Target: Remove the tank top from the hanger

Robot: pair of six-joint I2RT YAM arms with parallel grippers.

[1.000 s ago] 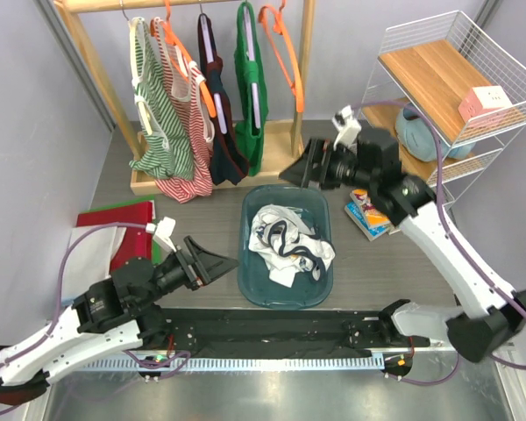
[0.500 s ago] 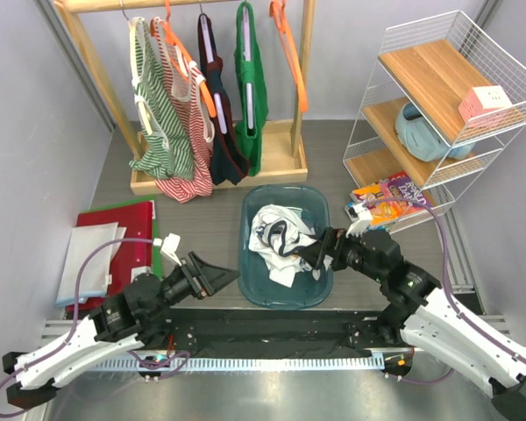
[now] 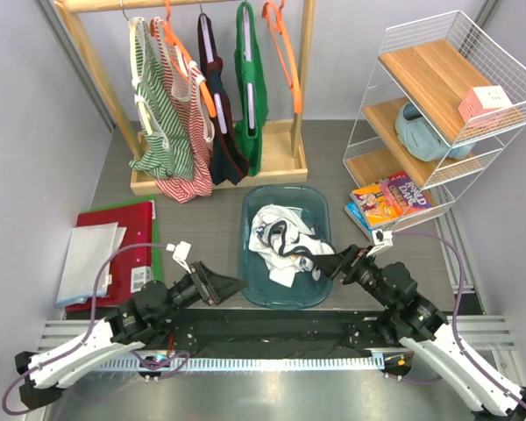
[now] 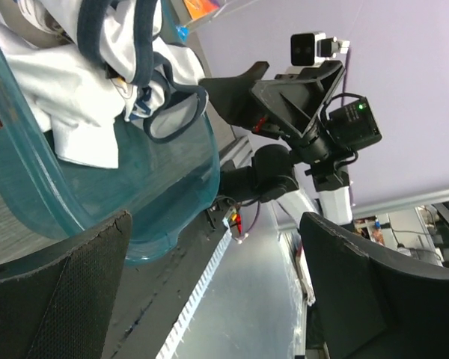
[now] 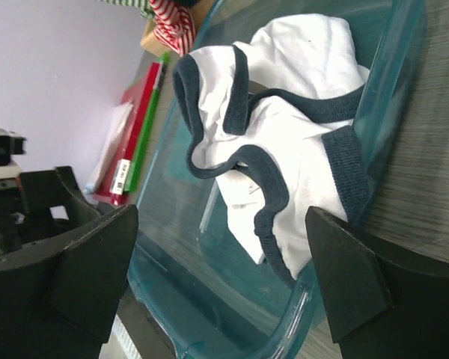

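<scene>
The white tank top with navy trim lies crumpled in the teal bin; it also fills the bin in the left wrist view and the right wrist view. The bare orange hanger hangs at the right end of the rack rail. My left gripper is low at the bin's near-left corner, open and empty. My right gripper is at the bin's near-right rim, open and empty, facing the tank top.
The wooden rack holds green-striped, red-striped, dark and green tops. A wire shelf stands at the right, with books below it. A red folder and papers lie at the left.
My right arm came down from beside the rack to the bin's near-right side. My left gripper came down and opened a little wider. The tank top stayed in the bin.
</scene>
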